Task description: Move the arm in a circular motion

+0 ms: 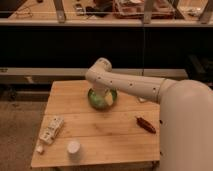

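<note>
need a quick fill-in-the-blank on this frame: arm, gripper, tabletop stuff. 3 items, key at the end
1. The gripper hangs just above the ___ bowl.
2. The arm reaches in from the picture's ___ side.
3. The white cup stands on a table made of ___.
Missing words: green; right; wood.
</note>
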`<state>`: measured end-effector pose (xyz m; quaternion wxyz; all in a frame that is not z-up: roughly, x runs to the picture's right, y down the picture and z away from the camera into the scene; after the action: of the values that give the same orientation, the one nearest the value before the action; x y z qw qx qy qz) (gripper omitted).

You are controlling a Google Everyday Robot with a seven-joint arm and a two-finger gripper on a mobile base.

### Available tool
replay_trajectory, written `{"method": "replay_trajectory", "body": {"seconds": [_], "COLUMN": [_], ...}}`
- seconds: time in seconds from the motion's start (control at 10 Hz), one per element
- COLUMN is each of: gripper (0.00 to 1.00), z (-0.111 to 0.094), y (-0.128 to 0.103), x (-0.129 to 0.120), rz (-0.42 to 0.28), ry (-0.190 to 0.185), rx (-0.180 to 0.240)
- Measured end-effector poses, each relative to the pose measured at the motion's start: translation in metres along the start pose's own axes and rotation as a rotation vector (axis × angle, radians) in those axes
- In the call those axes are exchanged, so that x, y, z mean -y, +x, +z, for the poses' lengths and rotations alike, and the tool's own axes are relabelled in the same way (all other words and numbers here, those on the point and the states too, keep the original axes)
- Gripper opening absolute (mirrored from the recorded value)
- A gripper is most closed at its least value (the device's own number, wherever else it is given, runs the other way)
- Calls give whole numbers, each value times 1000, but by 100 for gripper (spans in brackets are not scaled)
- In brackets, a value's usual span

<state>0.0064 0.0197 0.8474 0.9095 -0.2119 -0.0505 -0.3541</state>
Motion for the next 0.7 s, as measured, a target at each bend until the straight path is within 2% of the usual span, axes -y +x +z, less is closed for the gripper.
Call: {"method": "replay_trajectory", "body": {"seconds": [0.1, 0.2, 0.3, 0.4, 0.6, 0.7], "gripper": [80, 80, 80, 80, 80, 80], "z": [-10, -20, -35, -46, -77, -100], "y": [26, 37, 40, 38, 23, 6], "x": [-21, -46, -86, -114, -161, -182], "rz": [22, 47, 99, 143, 233, 276], "ry": [-39, -82, -145, -183, -240, -253], "rx": [-42, -56, -47, -31, 21, 54]}}
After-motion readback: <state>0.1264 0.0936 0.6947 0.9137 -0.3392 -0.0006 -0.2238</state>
